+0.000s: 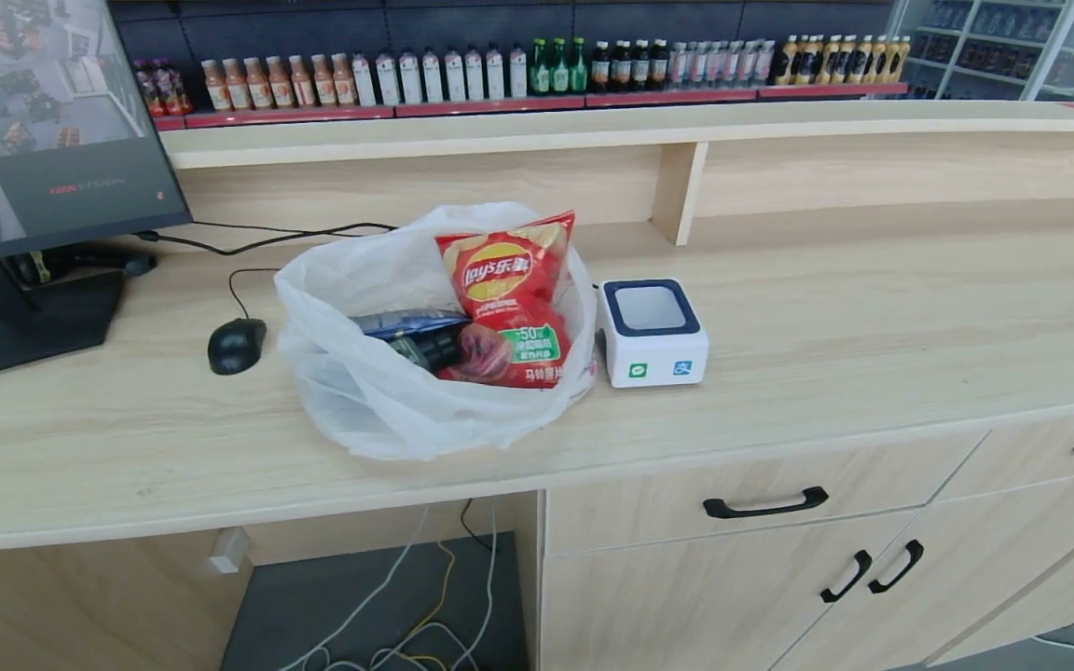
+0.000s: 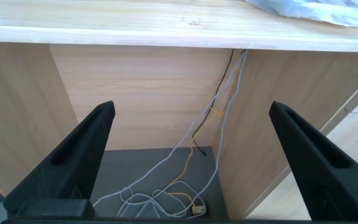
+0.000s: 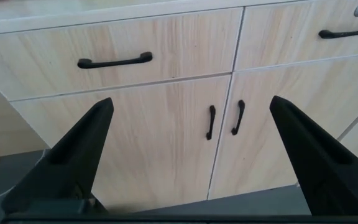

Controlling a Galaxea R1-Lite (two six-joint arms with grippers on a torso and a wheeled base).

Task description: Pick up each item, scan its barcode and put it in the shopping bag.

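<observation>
A white plastic shopping bag stands open on the wooden counter, left of the middle, with its mouth turned toward the near side. Inside it a red chip bag leans upright against the bag's right wall, its top rising above the rim; to its left lie a dark packet and, just nearer, a dark bottle that touches the chip bag. A small white scanner with a dark-framed window on top sits just beside the bag on its right. A black mouse rests on the counter left of the bag, and a monitor on a black stand is at the far left. Beyond the counter, a red-edged shelf carries a long row of bottles. The left gripper hangs above the counter's level in front of the near edge, its black fingers spread wide with nothing between them, facing the open recess where loose cables trail to the floor; an edge of the shopping bag shows on the counter. The right gripper is likewise above the counter's level in front of it, fingers spread wide and empty, facing a drawer with a black handle and a pair of cupboard doors under it
</observation>
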